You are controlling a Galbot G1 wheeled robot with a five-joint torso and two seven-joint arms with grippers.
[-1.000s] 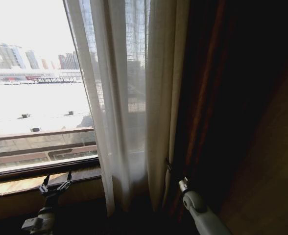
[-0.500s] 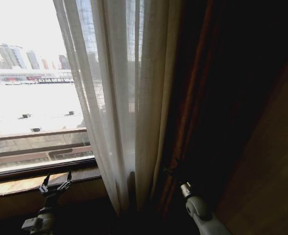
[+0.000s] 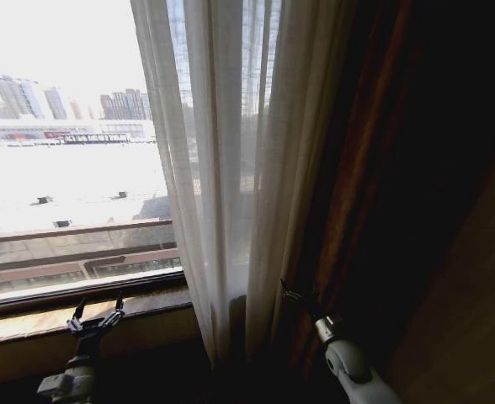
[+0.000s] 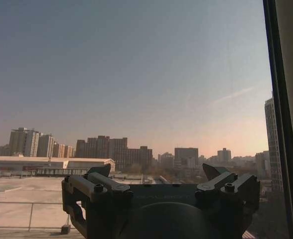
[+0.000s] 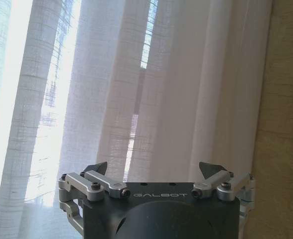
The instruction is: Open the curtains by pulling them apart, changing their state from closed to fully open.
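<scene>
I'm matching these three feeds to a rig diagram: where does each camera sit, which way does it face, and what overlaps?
Head view: on the robot's head, looking forward and down at the window sill, the curtains and a dark drape; both arms show, left gripper, right gripper.
Left wrist view: on the left arm, facing out the window at the skyline; left gripper open.
Right wrist view: on the right arm, facing the curtains; right gripper open.
Shared: curtains in head and right wrist views.

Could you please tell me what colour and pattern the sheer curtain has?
The curtain is white, with a faint grid weave and long vertical pleats, clearest in the right wrist view.
</scene>
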